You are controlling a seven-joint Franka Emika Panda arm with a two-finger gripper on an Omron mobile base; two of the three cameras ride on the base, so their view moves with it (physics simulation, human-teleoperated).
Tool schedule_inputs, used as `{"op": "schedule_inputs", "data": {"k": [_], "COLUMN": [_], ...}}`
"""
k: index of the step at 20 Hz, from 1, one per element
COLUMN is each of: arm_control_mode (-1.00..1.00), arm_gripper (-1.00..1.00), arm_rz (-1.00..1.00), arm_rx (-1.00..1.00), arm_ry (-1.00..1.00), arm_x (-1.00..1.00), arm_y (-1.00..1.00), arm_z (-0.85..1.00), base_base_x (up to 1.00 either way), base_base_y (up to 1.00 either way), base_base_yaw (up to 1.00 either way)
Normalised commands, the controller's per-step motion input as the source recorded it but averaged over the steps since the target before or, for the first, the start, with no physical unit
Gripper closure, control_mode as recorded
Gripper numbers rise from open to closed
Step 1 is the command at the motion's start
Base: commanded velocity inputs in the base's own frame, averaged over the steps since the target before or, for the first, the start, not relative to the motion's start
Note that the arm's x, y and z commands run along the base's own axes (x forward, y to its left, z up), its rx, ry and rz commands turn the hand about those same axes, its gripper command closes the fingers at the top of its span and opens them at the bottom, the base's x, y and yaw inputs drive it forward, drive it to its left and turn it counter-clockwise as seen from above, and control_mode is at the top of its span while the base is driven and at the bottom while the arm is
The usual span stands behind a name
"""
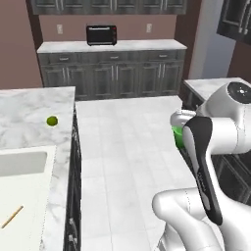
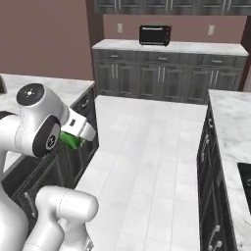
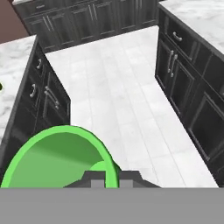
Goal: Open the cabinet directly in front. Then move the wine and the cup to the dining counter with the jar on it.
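Your gripper is clamped on the rim of the green cup, carried above the tiled aisle, while the dining counter with its inset sink lies off to the arm's left, across the floor from the cup.

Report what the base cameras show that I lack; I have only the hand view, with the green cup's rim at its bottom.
Observer: A black toaster oven stands on the far wall counter.
Operator: Describe the top of the counter on the arm's left.
Observer: That dining counter has an inset white sink.
Operator: List anything loose near the sink.
Observer: A thin wooden stick lies on the white surface on the near side of the basin.
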Motion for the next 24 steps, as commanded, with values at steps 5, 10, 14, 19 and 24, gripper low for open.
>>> {"op": "schedule_inputs", "data": {"k": [5,10,14,19,24], "arm_control_mode": [1.00,1.00,1.00,1.00,1.00], "arm_gripper": [1.00,1.00,1.00,1.00,1.00], "arm_rz": [0.00,0.00,0.00,0.00,0.00], "arm_rx": [0.00,0.00,0.00,0.00,0.00], "arm_ry": [0.00,0.00,0.00,0.00,0.00], "arm_x": [0.00,0.00,0.00,0.00,0.00], "arm_y": [0.00,0.00,0.00,0.00,0.00], "arm_z": [0.00,0.00,0.00,0.00,0.00], "base_base_x": [1.00,1.00,1.00,1.00,1.00], "base_base_y": [-0.58,-0.60,-0.33,-0.18,-0.08], "base_base_yaw": [-0.11,-0.16,-0.05,0.01,0.09]}}
